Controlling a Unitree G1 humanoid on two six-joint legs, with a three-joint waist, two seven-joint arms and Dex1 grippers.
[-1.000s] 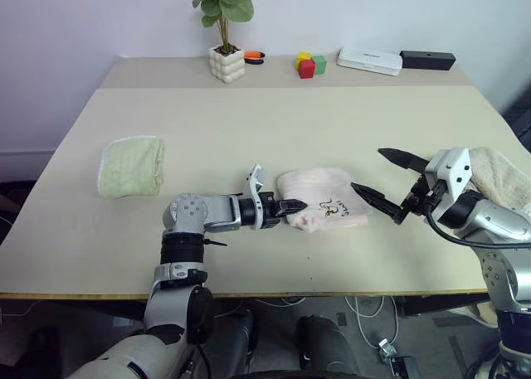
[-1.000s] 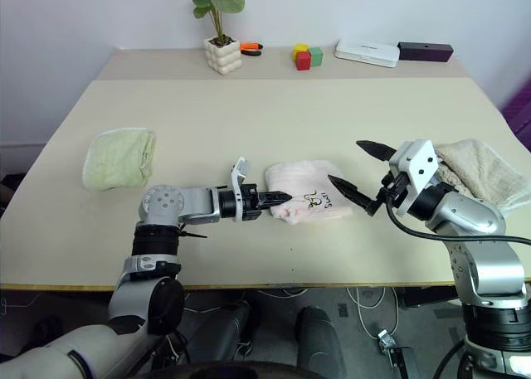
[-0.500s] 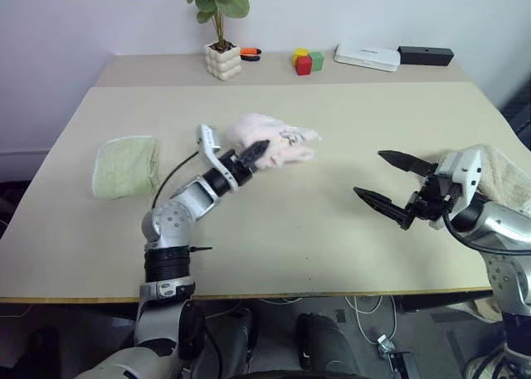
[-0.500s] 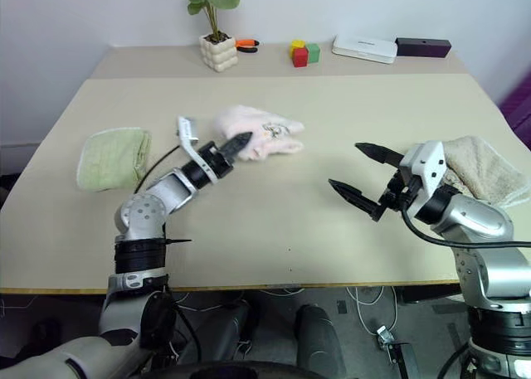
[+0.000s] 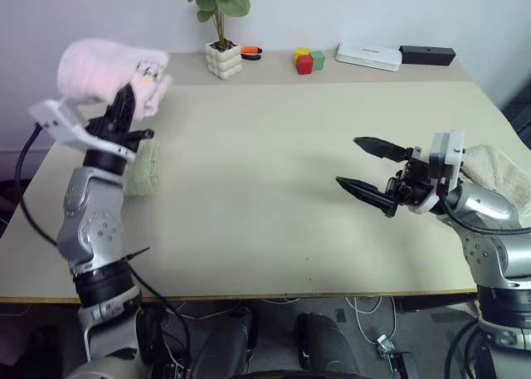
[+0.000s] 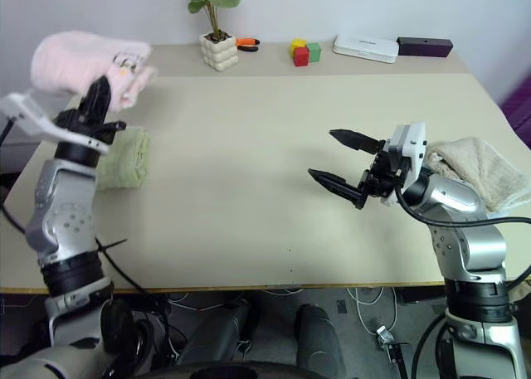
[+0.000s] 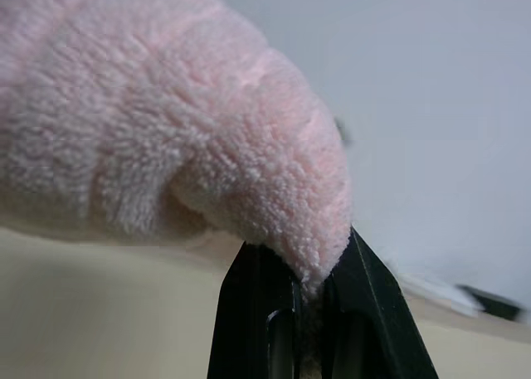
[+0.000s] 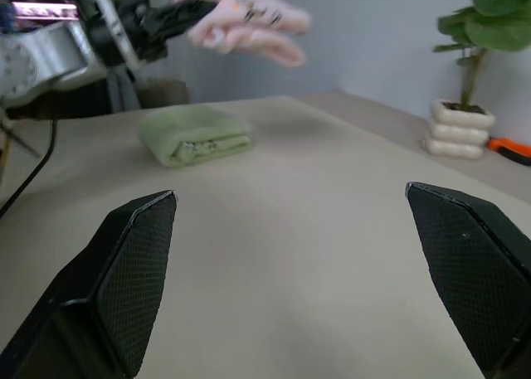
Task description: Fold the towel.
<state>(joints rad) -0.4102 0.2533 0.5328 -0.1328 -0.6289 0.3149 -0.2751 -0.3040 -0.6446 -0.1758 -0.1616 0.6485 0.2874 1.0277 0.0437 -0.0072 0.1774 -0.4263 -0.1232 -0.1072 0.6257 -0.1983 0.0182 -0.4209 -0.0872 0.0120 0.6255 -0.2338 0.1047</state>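
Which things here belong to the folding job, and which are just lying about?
Job: pink towel, held up off the table by the shut left gripper; open right gripper.

Lying about: green towel, beige towel, plant, blocks, white box, black box.

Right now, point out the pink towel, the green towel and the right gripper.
pink towel (image 5: 99, 68), left eye view, bunched middle.
green towel (image 6: 124, 157), right eye view, folded top.
right gripper (image 5: 365, 165), left eye view, between open fingertips.
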